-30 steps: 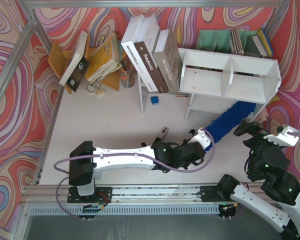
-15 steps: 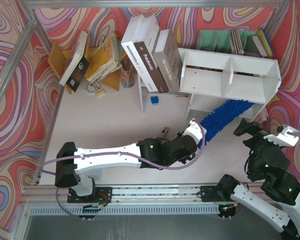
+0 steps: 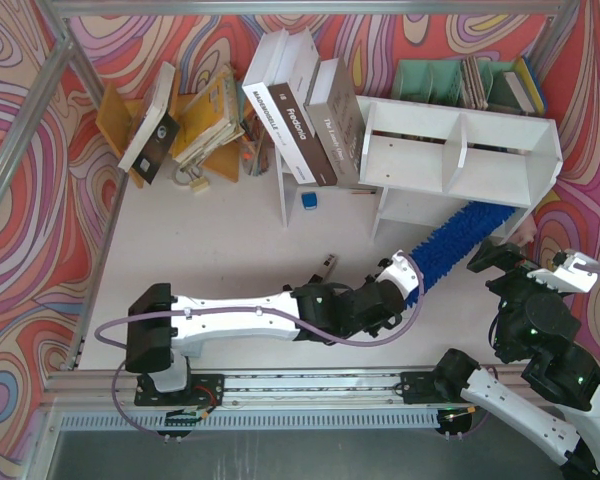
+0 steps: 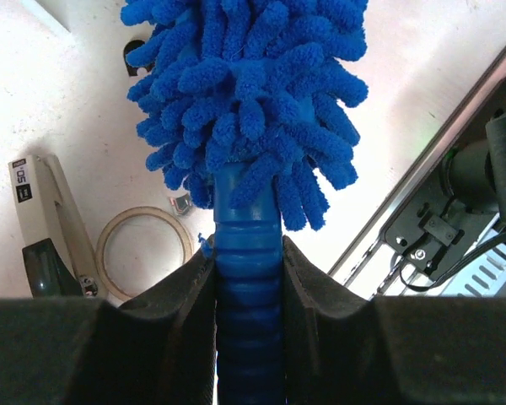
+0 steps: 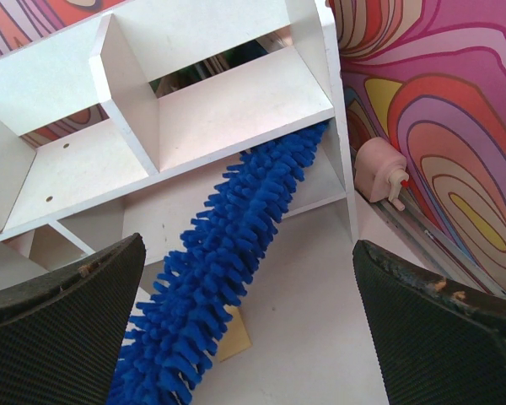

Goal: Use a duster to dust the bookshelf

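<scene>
- The left gripper [image 4: 249, 270] stayed clenched on the handle of the duster [image 3: 462, 236], whose head had swept back rightward over the lower board of the bookshelf [image 3: 410, 160].
- The right gripper [image 5: 249, 325] hung wide, empty.
- Dusting looked mid-stroke.

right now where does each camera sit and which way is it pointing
Top external: above and behind the robot, looking down on the table; the left arm and right arm show.
Left wrist: looks along the left gripper, shut on the handle of the fluffy bright-blue microfibre duster; both black fingers show.
Right wrist: looks past the open right gripper at the white wooden two-compartment bookshelf; both padded fingers show.
Shared: all three see the duster; top and right wrist see its head in the bookshelf.
</scene>
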`<action>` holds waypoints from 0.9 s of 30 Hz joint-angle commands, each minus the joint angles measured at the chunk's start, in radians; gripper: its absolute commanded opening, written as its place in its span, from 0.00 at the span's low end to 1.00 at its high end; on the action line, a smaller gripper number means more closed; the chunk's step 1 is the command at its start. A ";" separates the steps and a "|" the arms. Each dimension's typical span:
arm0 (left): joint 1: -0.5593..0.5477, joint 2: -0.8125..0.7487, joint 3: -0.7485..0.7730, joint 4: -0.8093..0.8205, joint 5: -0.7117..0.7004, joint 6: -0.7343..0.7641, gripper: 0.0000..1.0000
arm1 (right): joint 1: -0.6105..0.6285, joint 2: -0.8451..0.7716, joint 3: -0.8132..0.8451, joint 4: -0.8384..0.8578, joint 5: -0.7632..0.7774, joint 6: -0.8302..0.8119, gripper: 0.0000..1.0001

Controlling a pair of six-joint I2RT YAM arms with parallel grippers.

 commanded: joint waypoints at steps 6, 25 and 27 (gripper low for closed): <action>-0.046 -0.087 -0.076 0.159 0.095 0.066 0.00 | 0.007 -0.006 -0.007 0.013 0.018 -0.001 0.99; -0.063 -0.103 -0.125 0.051 0.035 0.009 0.00 | 0.008 0.003 -0.005 0.008 0.020 0.000 0.99; -0.057 -0.075 -0.111 0.030 0.021 0.000 0.00 | 0.007 0.002 -0.005 0.008 0.019 0.001 0.99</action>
